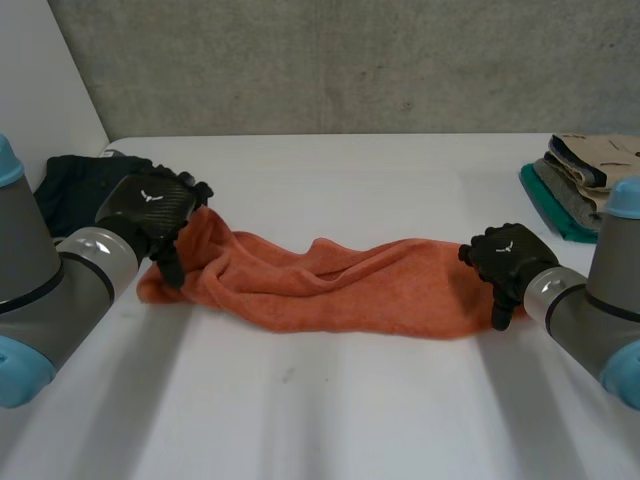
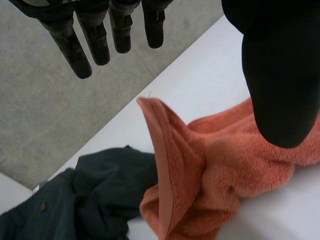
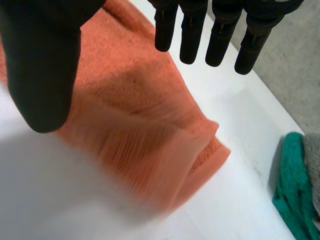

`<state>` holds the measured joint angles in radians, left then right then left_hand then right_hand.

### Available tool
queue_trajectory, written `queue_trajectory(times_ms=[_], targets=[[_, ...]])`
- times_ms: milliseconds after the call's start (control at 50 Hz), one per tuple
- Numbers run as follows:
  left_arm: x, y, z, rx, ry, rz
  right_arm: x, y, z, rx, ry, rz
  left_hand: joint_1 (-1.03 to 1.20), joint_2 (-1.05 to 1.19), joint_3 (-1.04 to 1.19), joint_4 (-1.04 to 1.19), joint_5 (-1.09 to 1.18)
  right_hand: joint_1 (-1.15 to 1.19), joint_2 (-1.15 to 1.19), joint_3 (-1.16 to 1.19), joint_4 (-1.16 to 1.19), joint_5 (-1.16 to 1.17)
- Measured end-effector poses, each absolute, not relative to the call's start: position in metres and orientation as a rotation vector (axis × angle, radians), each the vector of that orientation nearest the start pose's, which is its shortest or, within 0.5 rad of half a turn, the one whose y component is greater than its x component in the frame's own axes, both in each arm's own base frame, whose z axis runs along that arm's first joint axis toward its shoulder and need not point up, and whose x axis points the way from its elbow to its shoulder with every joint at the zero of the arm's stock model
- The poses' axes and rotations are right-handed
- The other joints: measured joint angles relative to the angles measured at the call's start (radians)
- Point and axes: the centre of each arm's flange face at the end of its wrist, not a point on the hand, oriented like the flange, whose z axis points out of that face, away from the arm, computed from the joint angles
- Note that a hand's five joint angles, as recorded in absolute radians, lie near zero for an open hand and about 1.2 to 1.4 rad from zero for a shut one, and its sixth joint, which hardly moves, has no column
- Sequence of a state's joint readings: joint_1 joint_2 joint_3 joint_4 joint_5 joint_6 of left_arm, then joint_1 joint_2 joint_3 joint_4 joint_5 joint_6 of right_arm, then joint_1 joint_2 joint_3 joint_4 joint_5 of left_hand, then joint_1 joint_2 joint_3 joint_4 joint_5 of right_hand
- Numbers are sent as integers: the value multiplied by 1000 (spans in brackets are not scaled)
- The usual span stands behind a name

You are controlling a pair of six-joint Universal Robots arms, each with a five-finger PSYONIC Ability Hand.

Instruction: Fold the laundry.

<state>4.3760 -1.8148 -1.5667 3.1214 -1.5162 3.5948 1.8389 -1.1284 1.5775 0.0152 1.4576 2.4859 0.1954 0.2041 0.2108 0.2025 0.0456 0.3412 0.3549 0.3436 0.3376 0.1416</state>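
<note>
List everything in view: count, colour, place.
towel: 1, orange, rumpled, stretched across the table's middle
garment: 1, dark, bunched at the table's far left, beside the towel's left end
folded clothes stack: 1, teal, grey and beige layers, at the table's right edge
table: 1, white, under everything
wall: 1, grey, behind the table
left robot hand: 1, black, open, at the towel's left end
right robot hand: 1, black, open, at the towel's right end

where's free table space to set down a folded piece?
Bare: the table in front of the orange towel, and the strip behind it up to the wall. Crowded: dark garment far left, folded stack far right.
</note>
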Motion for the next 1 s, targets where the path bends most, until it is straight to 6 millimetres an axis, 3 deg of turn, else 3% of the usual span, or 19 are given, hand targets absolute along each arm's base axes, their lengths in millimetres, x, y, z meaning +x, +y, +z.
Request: queue_trajectory(times_ms=[60, 120, 160, 220, 360, 400, 420, 500, 680, 800, 880, 1000], targets=[[-234, -272, 229, 974, 2272, -1867, 228, -288, 163, -1346, 2458, -1712, 0, 0, 0, 0, 0, 105, 76, 102, 107, 134], [-229, -276, 226, 953, 2282, -1844, 228, -288, 164, -1370, 2463, -1725, 0, 0, 0, 0, 0, 373, 354, 363, 351, 377], [-225, -281, 223, 932, 2291, -1824, 228, -288, 165, -1388, 2461, -1739, 0, 0, 0, 0, 0, 719, 705, 704, 709, 732], [-219, -288, 218, 909, 2306, -1798, 226, -288, 166, -1400, 2460, -1752, 0, 0, 0, 0, 0, 800, 826, 833, 841, 851], [-206, -311, 195, 860, 2364, -1715, 209, -299, 167, -1411, 2498, -1787, 0, 0, 0, 0, 0, 800, 825, 840, 855, 851], [-203, -318, 186, 846, 2386, -1686, 198, -305, 167, -1408, 2528, -1802, 0, 0, 0, 0, 0, 644, 622, 635, 643, 663], [-202, -320, 183, 843, 2392, -1680, 194, -308, 167, -1403, 2539, -1808, 0, 0, 0, 0, 0, 437, 417, 439, 448, 480], [-200, -325, 179, 833, 2401, -1684, 182, -315, 171, -1351, 2567, -1836, 0, 0, 0, 0, 0, 112, 95, 118, 121, 127], [-205, -331, 195, 785, 2371, -1820, 181, -327, 190, -1087, 2470, -1854, 0, 0, 0, 0, 0, 94, 77, 94, 85, 82], [-219, -336, 216, 797, 2347, -1937, 184, -341, 198, -901, 2445, -1692, 0, 0, 0, 0, 0, 94, 77, 94, 84, 81], [-232, -342, 224, 837, 2343, -1970, 190, -347, 192, -881, 2464, -1581, 0, 0, 0, 0, 0, 94, 77, 94, 84, 79], [-248, -356, 216, 879, 2374, -1933, 197, -349, 184, -917, 2482, -1529, 0, 0, 0, 0, 0, 94, 77, 94, 84, 77]])
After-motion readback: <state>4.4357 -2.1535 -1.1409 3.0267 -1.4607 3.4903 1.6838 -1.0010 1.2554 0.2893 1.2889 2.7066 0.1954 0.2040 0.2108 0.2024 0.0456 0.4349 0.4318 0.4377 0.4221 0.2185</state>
